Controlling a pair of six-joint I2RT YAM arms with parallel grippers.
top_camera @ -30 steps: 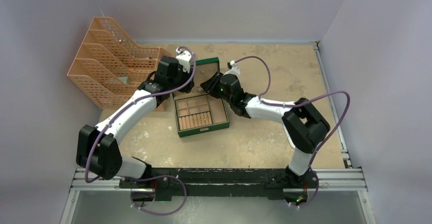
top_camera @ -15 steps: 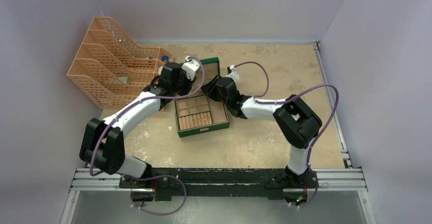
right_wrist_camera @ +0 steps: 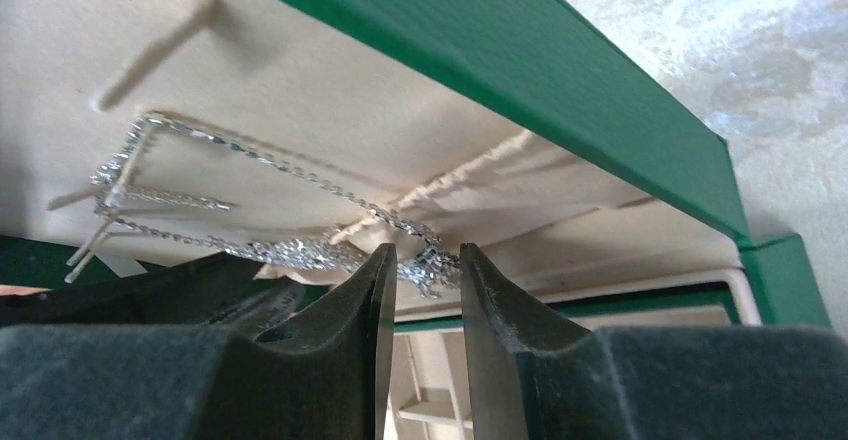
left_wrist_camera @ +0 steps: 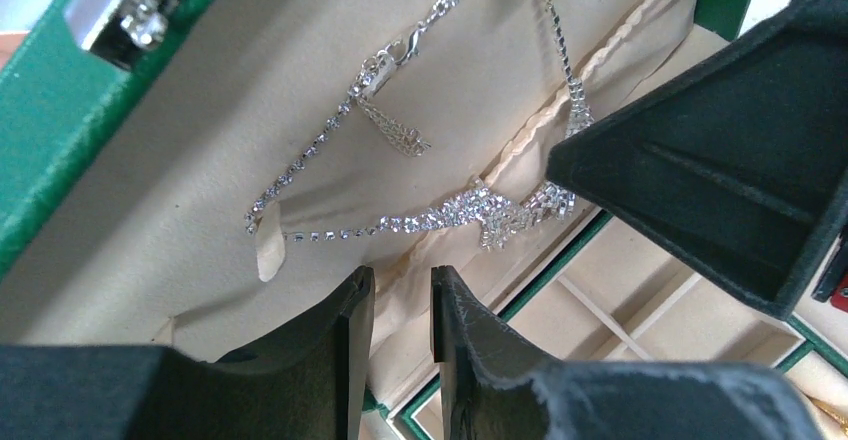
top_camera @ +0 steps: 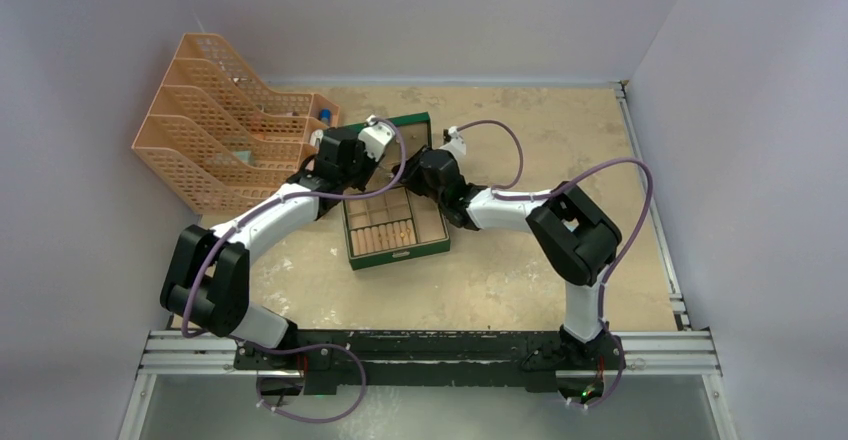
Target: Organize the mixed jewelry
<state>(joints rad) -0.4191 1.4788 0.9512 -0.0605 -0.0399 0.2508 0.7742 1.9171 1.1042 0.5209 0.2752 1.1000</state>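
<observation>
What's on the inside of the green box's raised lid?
A silvery rhinestone necklace lies against the lid and its cream lining, crossing the gathered edge of a fabric pocket. The right gripper partly covers its sparkly middle. Whatever the pocket holds cannot be seen.

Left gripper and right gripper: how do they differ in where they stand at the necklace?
The left gripper is short of the silvery necklace, with bare lid before its tips; the right gripper has the necklace's glittery part right at its tips. The left gripper reaches in from the left, the right gripper from the right. Both point into the open lid, jaws narrowly apart.
</observation>
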